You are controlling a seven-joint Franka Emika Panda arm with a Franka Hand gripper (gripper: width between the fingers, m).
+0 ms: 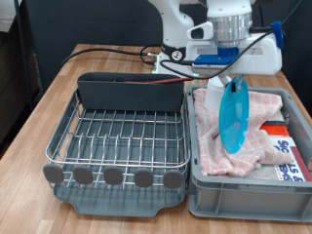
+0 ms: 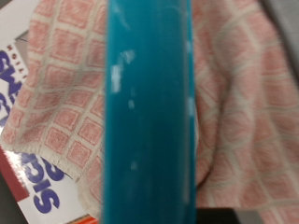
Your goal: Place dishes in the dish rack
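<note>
Exterior view. The arm's claw [image 1: 232, 70] hangs above the grey plastic bin [image 1: 252, 195] on the exterior view's right, closed on the upper rim of the light-blue plate [image 1: 234, 119]. The plate stands on edge, nearly upright, its lower rim down against or just over the pink-and-white checked cloth [image 1: 219, 146]; contact cannot be settled from this angle. The cloth lies crumpled inside the bin, partly covering a printed white box [image 1: 288, 151] at the bin's right side.

To the exterior view's left, touching the bin's wall, sits the dish rack [image 1: 122, 136]: a silver wire grid on a dark grey tray, with a tall grey compartment [image 1: 130, 90] along its far side and a row of round grey knobs [image 1: 115, 176] along its near side. No dish is seen on the grid. Both containers rest on a wooden tabletop [image 1: 39, 107]. The spoon and the mug do not show in either view.

Wrist view. The plate's [image 2: 149, 112] edge fills the centre as a broad teal band, with the checked cloth [image 2: 243, 121] on both sides and the box's lettering [image 2: 33, 177] at one corner. A dark fingertip of the claw is visible here at the bottom edge, just right of the plate.
</note>
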